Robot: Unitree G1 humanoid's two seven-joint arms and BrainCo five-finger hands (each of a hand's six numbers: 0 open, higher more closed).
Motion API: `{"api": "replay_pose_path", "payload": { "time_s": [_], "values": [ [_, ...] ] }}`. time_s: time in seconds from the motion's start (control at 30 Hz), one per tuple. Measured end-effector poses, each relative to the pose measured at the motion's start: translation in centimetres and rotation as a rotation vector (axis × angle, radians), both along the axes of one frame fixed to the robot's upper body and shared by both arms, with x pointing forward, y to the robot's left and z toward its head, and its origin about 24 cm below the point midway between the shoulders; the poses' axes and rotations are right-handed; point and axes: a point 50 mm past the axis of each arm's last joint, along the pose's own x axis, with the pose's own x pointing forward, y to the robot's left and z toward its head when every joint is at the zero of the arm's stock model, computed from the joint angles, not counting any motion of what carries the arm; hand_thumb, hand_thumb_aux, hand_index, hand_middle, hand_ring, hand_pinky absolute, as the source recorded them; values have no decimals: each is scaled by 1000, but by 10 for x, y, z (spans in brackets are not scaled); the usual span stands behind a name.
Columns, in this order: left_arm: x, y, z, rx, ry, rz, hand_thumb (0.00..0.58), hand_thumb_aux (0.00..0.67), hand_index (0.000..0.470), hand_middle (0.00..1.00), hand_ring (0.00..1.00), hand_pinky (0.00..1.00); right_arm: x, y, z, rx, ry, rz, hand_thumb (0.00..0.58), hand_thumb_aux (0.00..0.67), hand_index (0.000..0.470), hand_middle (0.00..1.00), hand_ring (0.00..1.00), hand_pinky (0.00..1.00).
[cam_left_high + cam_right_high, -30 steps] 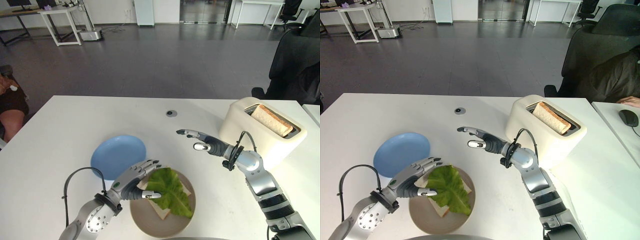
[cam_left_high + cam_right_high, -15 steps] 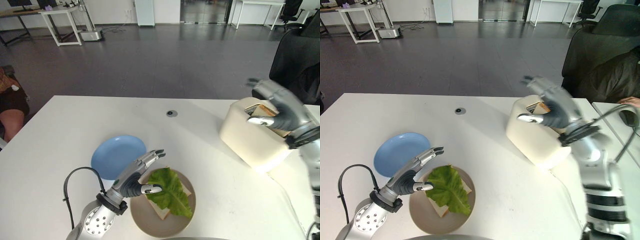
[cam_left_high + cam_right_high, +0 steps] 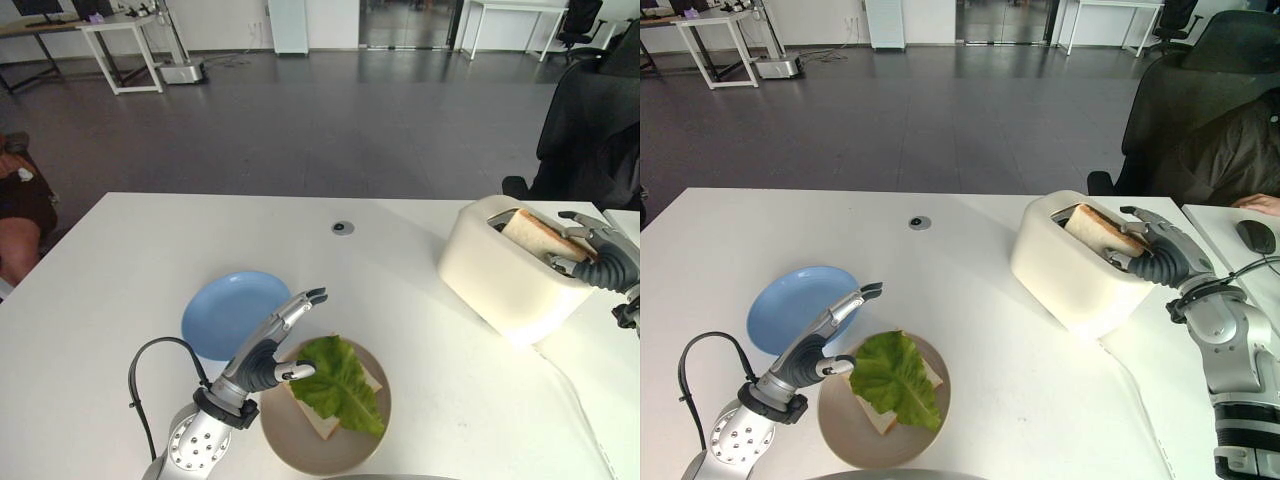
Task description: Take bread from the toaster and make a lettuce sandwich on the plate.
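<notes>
White table (image 3: 120, 260) holds it all. The cream toaster (image 3: 490, 285) sits on its right side. A blue plate (image 3: 225, 312) lies near the middle, and a brown plate (image 3: 290, 440) is just beside it. A green lettuce leaf (image 3: 340, 385) lies on bread (image 3: 322, 425) on the brown plate. One bread slice (image 3: 530, 237) sticks up from the toaster. The left hand (image 3: 265, 350) is stretched out, holding nothing, with its thumb at the leaf's edge. The right hand (image 3: 1165, 255) is at the end of the toaster slice, and I cannot tell if it grips.
</notes>
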Motion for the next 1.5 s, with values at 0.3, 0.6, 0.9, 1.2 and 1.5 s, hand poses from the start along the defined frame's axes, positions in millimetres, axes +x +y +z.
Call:
{"api": "replay_pose_path", "payload": {
  "time_s": [0.3,0.6,0.9,1.2,1.5],
  "values": [
    [0,0,0,21,-16,0,0,0,0,0,0,0,5,7,9,244,-41,30,580,670,470,0,0,0],
    [-2,11,14,54,-134,46,0,0,0,0,0,0,-5,6,86,713,-141,267,580,670,470,0,0,0],
    [-13,46,73,130,-463,107,0,0,0,0,0,0,14,155,44,460,542,920,580,670,470,0,0,0],
    [-35,34,58,361,-565,-25,36,21,15,0,0,0,19,259,-13,277,928,1175,580,670,470,0,0,0],
    [-38,17,22,639,-532,-164,40,24,17,0,0,0,17,284,-36,212,971,1152,580,670,470,0,0,0]
  ]
}}
